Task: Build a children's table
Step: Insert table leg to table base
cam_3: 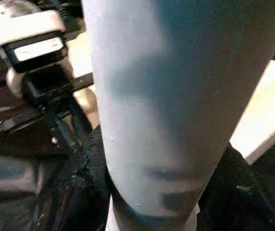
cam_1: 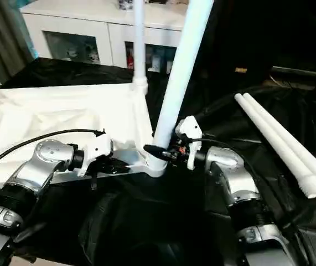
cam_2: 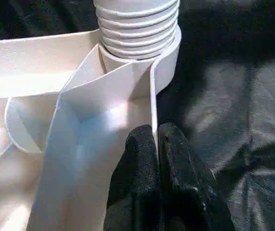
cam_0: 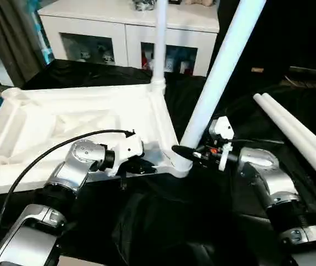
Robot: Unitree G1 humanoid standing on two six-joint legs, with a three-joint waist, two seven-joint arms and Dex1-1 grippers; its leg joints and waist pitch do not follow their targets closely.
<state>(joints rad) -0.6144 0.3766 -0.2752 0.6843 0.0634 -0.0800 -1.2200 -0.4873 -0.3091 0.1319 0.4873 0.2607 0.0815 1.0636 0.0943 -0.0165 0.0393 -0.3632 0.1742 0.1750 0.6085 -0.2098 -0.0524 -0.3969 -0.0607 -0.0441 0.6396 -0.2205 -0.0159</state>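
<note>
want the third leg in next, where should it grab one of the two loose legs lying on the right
Grip the near loose leg around its smooth middle, coming from above with fingers across the tube. It lies flat on the black cover beside its twin, so a sideways approach is blocked; the ribbed end stays free for the socket.

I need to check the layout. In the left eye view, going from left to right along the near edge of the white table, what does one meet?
Left claw shut on the tabletop edge → leaning leg in the corner socket → right claw around that leg → two loose legs lying on the black cloth.

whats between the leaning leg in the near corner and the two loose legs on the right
The right claw and arm, with black table cover around them, lie between the leaning leg and the two loose legs, as the left eye view shows.
</note>
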